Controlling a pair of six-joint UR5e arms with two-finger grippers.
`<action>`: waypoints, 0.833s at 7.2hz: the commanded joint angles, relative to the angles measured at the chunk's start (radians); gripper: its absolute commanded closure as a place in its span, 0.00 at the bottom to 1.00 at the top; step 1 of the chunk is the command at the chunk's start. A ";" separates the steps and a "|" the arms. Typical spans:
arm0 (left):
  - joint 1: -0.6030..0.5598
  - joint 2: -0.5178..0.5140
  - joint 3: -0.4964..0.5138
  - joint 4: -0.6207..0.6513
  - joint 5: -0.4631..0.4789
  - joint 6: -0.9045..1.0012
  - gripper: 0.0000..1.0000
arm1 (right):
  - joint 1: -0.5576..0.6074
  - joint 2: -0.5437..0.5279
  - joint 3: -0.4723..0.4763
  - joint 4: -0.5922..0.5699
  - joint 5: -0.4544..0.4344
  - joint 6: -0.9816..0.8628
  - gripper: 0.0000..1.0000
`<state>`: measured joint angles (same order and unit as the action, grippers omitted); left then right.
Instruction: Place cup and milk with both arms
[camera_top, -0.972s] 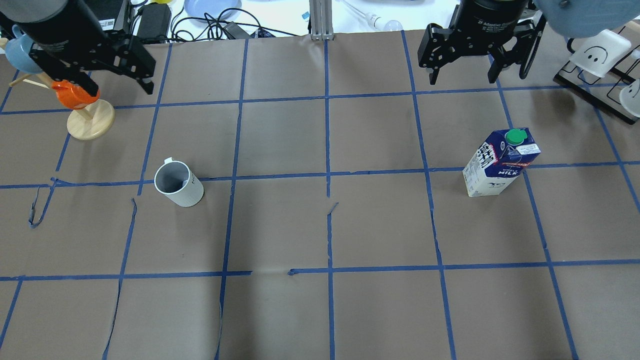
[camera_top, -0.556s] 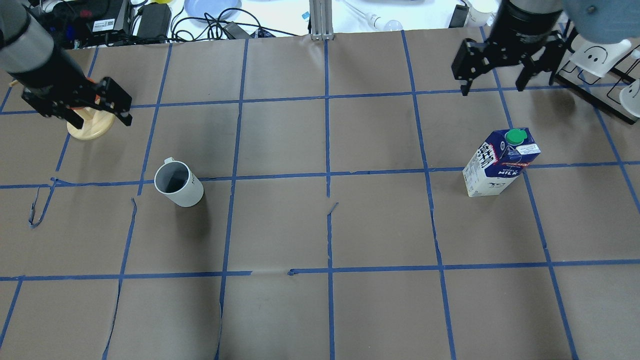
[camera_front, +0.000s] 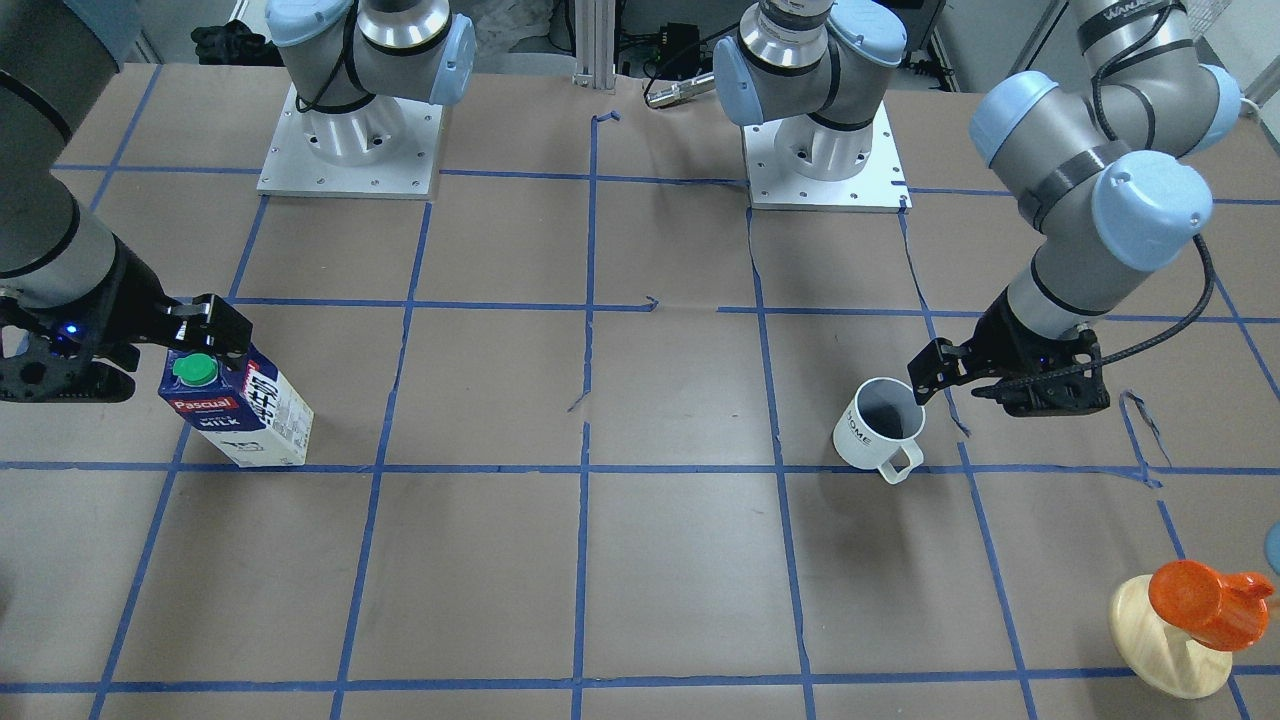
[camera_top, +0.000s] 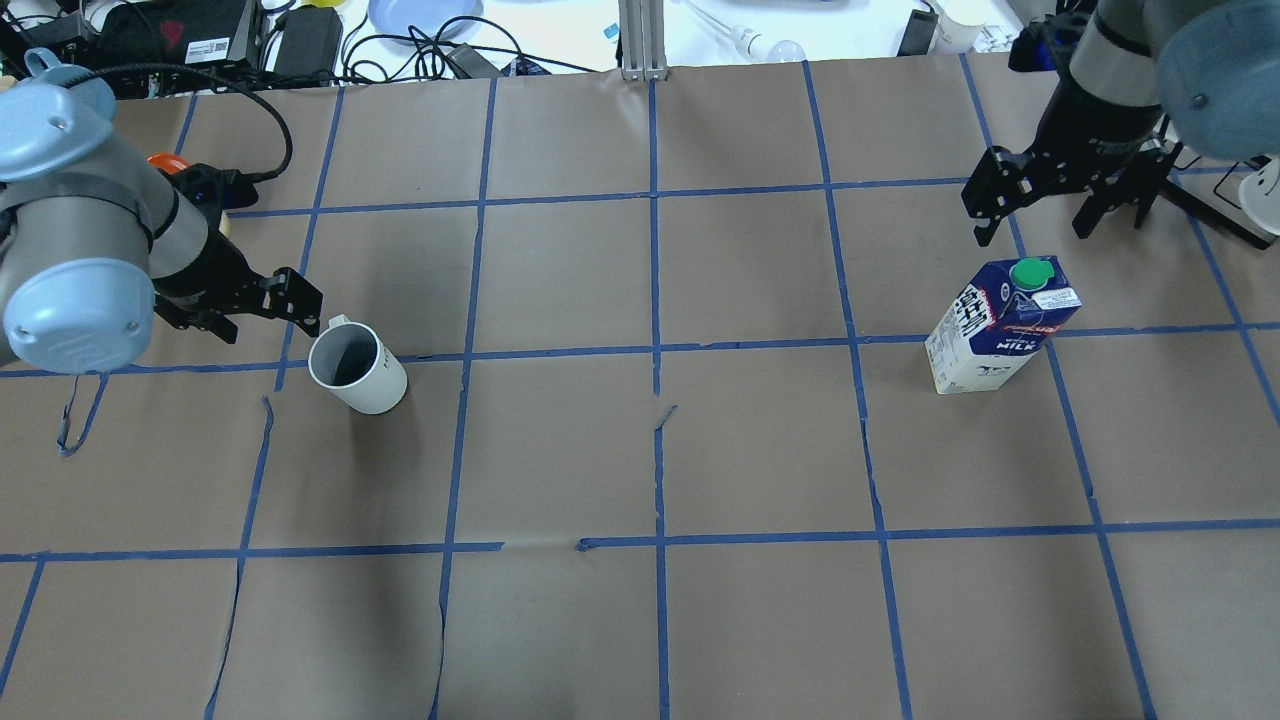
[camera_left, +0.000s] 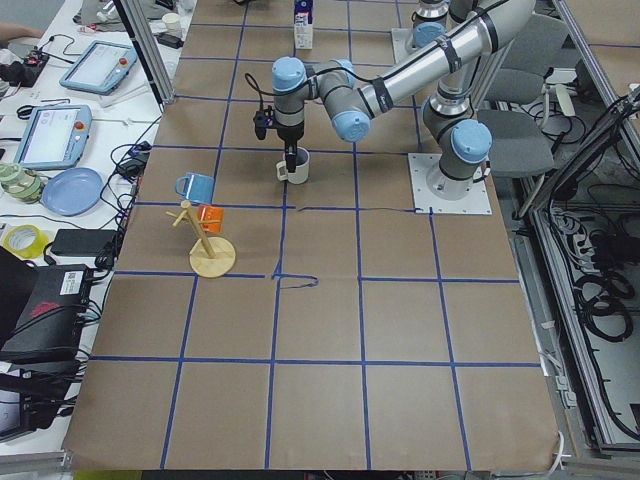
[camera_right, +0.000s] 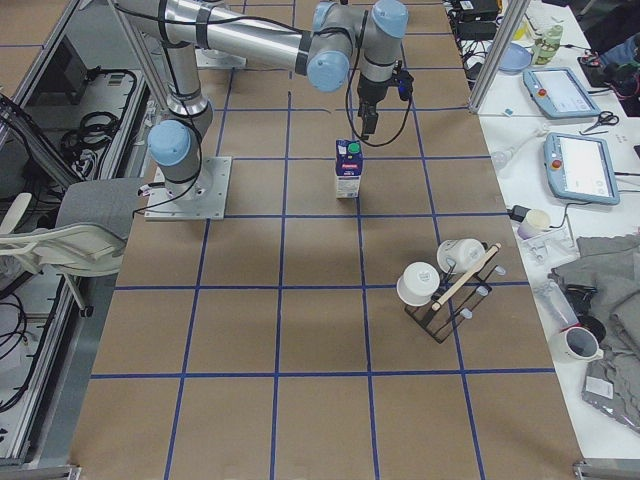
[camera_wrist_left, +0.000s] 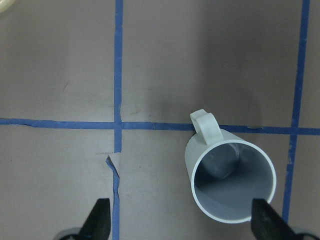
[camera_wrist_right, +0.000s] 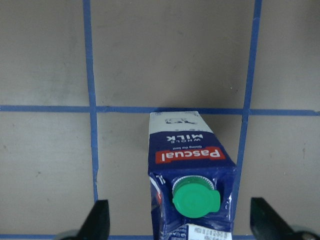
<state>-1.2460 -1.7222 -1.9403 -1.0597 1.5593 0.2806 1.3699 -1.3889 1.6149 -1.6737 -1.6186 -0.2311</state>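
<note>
Jaws spread, left tool (camera_top: 255, 318) hangs at cup's (camera_top: 357, 375) ten o'clock, right tool (camera_top: 1035, 225) at milk's (camera_top: 1000, 325) twelve, seemingly poised to straddle.

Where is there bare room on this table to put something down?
Bare: the stretch between the cup and the milk, and the table toward the robot's bases. Crowded: the wooden stand near the left hand, the rack near the right hand.

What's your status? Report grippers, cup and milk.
Left gripper open over cup, no contact. Right gripper open over milk, no contact. Both stand upright. Orange cup stand off aside, not in the way.
</note>
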 joint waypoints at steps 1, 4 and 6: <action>0.000 -0.040 -0.032 0.030 -0.025 -0.001 0.13 | -0.003 0.034 0.057 -0.007 -0.012 -0.008 0.00; 0.000 -0.083 -0.031 0.086 -0.033 -0.036 0.93 | -0.017 0.036 0.062 -0.007 -0.030 -0.010 0.00; -0.006 -0.083 -0.025 0.086 -0.060 -0.055 1.00 | -0.022 0.037 0.062 -0.007 -0.032 -0.008 0.00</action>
<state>-1.2469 -1.8039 -1.9688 -0.9750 1.5131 0.2389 1.3517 -1.3521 1.6761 -1.6811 -1.6491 -0.2404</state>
